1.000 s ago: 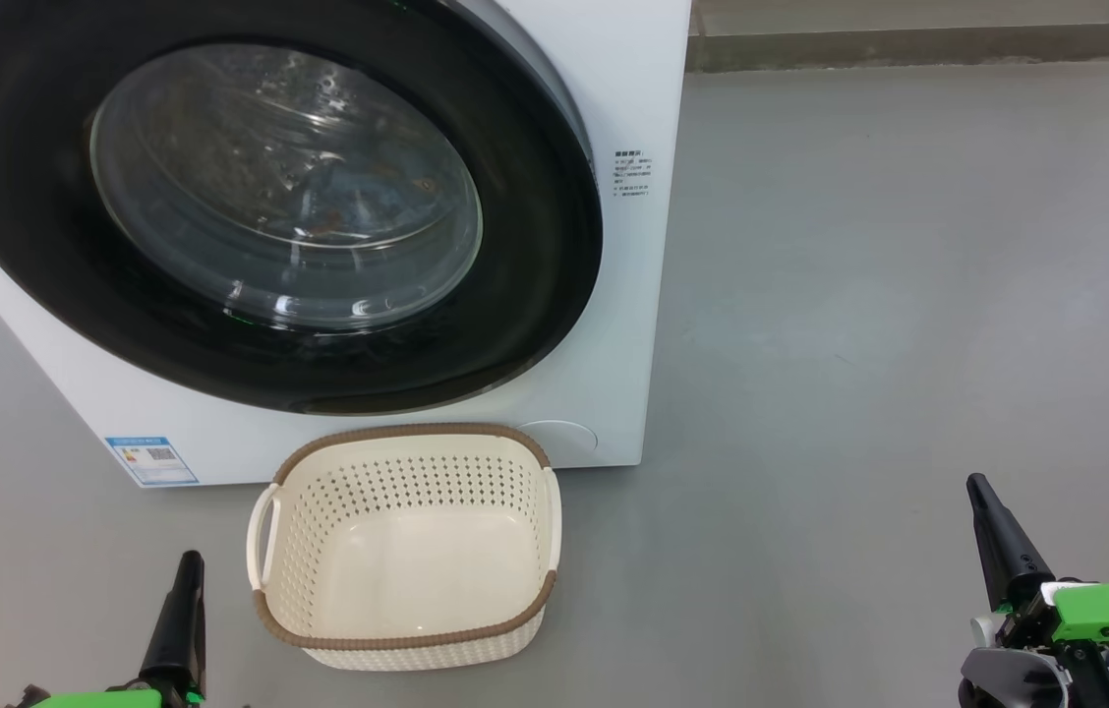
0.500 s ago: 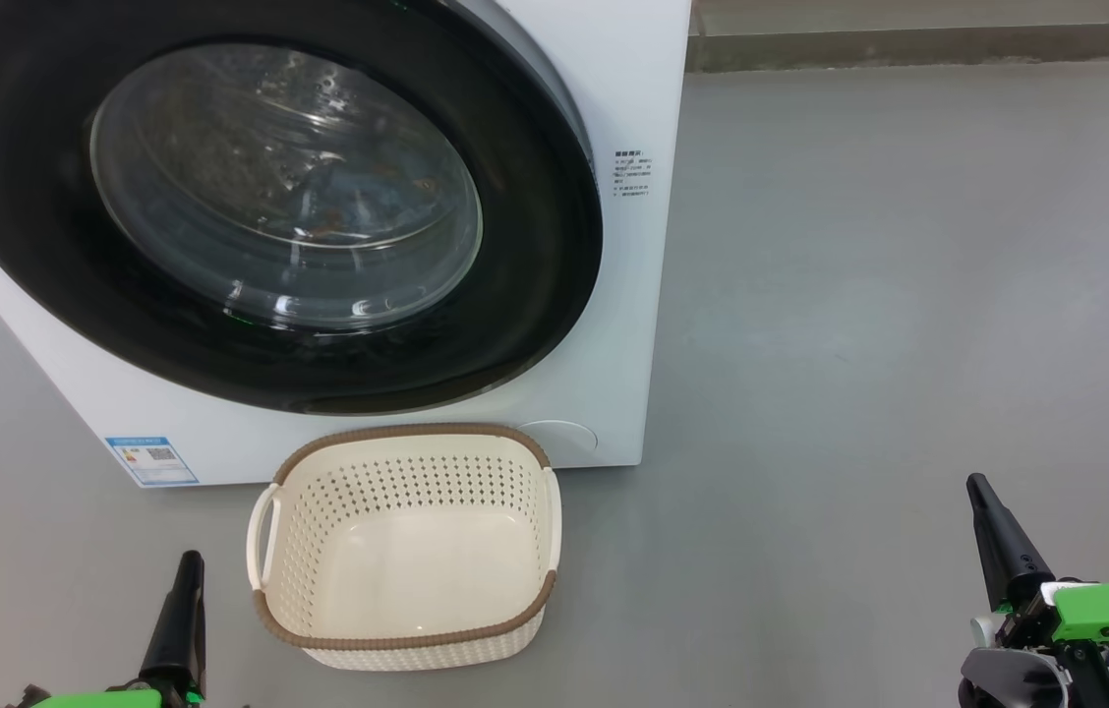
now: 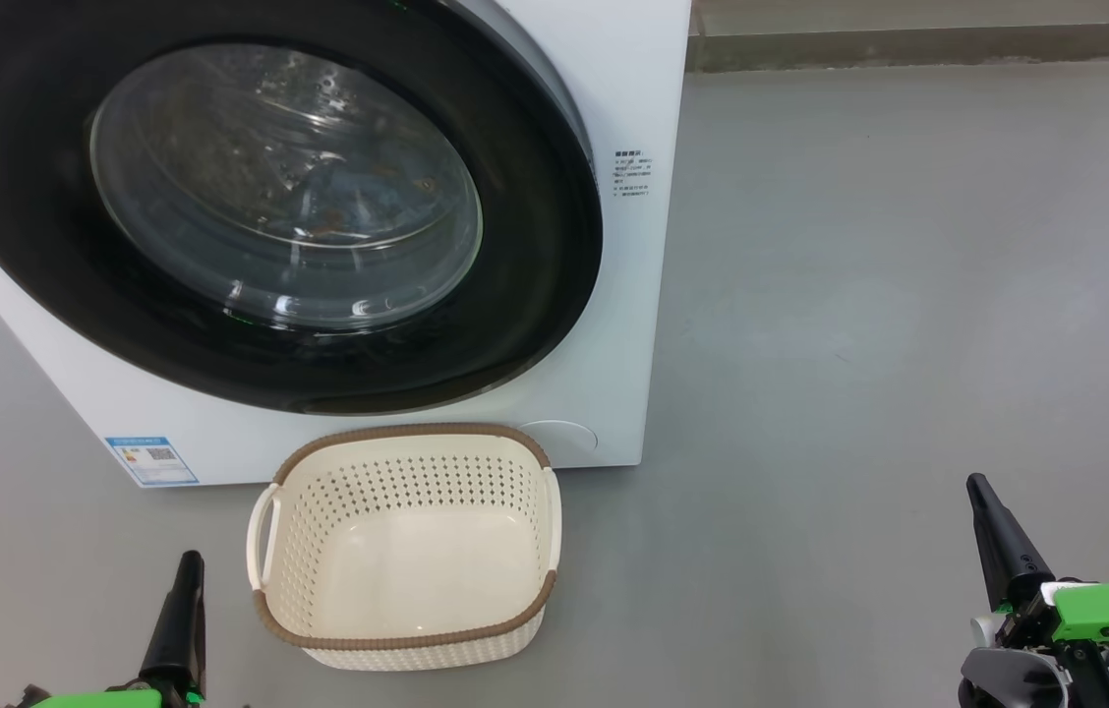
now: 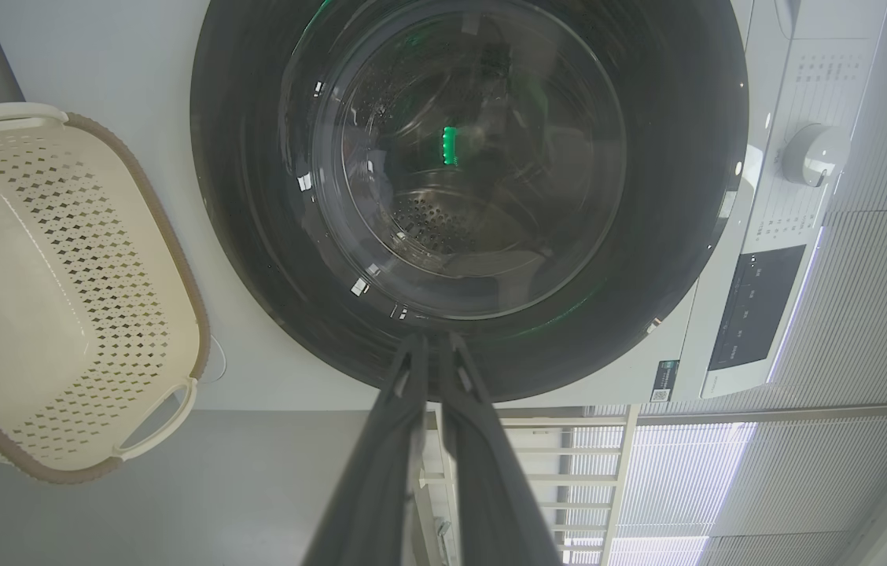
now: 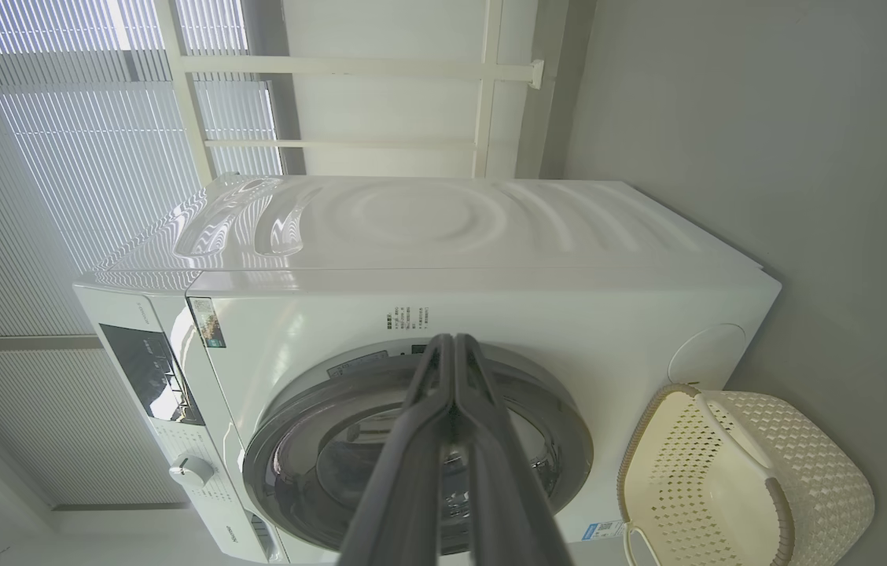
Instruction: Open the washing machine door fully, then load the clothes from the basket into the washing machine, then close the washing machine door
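The white washing machine point(image 3: 635, 324) stands at the upper left of the head view. Its round black washing machine door point(image 3: 535, 295) lies shut against the front. Behind the glass porthole I make out no clothes in the drum. On the floor before the machine sits the cream basket point(image 3: 407, 641) with a brown rim, nothing inside it. My left gripper point(image 3: 189, 565) is shut, left of the basket. My right gripper point(image 3: 979, 487) is shut, far to the right over bare floor. Wrist views show the left gripper point(image 4: 432, 342) and right gripper point(image 5: 451, 342) holding nothing.
Grey floor point(image 3: 908, 295) stretches to the right of the machine up to a wall base point(image 3: 928, 44). The machine's control panel point(image 4: 754, 306) and dial point(image 4: 813, 153) face the left wrist camera. Window blinds point(image 5: 58, 157) hang behind the machine.
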